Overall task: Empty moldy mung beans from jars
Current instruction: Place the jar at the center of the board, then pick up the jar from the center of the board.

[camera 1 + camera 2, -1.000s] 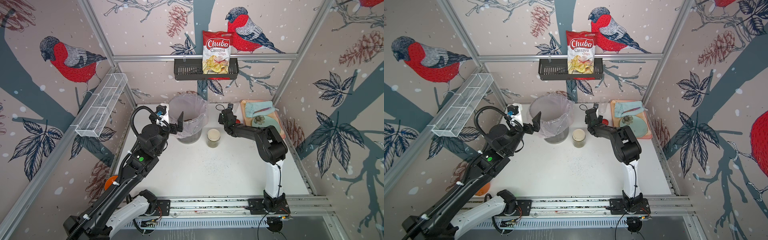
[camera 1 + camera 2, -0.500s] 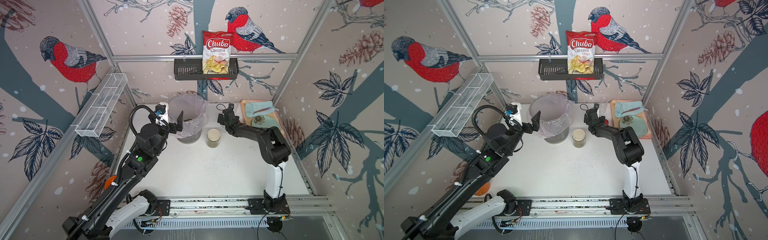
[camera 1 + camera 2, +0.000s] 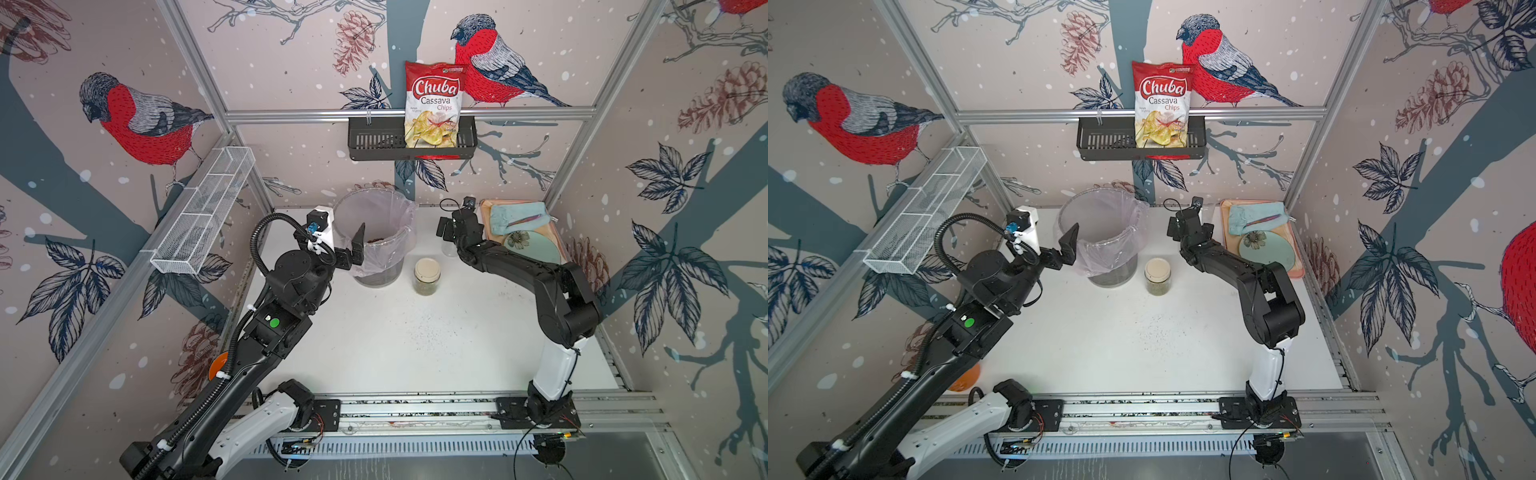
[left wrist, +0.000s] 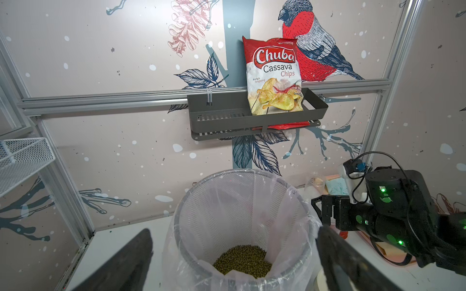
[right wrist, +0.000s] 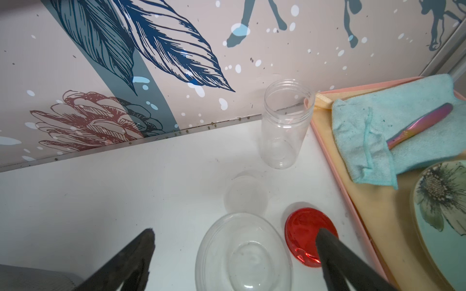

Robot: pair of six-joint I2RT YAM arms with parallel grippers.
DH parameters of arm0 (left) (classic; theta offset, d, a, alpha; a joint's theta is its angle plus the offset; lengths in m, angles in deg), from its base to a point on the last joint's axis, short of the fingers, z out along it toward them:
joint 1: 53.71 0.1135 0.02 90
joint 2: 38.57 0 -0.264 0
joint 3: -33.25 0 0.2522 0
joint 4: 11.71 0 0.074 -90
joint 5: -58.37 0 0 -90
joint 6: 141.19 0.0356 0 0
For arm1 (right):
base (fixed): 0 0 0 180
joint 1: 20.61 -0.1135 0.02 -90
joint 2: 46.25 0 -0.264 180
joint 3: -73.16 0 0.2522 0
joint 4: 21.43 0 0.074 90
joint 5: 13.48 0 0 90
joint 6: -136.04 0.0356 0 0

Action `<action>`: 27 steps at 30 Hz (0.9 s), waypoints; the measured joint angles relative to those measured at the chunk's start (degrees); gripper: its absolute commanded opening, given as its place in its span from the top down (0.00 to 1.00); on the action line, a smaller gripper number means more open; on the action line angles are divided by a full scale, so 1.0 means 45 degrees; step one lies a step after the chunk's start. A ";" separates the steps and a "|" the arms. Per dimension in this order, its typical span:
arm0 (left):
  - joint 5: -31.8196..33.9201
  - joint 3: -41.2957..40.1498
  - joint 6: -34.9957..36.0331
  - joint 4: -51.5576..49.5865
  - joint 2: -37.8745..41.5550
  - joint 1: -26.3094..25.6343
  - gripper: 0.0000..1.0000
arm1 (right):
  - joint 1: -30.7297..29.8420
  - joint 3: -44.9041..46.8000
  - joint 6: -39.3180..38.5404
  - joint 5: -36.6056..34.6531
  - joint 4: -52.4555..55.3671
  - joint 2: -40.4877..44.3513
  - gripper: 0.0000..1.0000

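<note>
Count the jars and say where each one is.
3: a beige-lidded jar holding mung beans beside the bin; an empty open jar by the tray corner; a second empty jar beside the red lid.

The right gripper (image 5: 237, 234) has opened — the lidless jar (image 5: 243, 254) stands free beneath it.

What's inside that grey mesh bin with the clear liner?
A heap of small olive-green mung beans lies at the bottom; the clear plastic liner folds over its front edge.
</note>
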 measured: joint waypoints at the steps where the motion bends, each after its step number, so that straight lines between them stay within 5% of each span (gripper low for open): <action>1: 0.0005 0.0000 0.0000 -0.0005 0.0019 0.0000 0.01 | -0.0034 0.0015 0.0000 0.0000 0.0165 0.0272 0.00; 8: -0.0019 -0.0180 0.0029 -0.0019 0.0291 0.0000 0.01 | -0.0136 -0.0889 -0.0073 0.0146 0.1870 0.2375 0.00; 16: -0.0427 0.0151 0.0034 -0.0330 -0.0073 0.0000 0.01 | -0.0155 -0.2516 -0.0301 0.2278 0.5149 0.4376 0.00; 27: -0.1083 -0.0024 0.0087 -0.0267 0.0121 0.0000 0.01 | -0.0243 -0.3988 0.0015 0.4799 0.9146 0.4794 0.01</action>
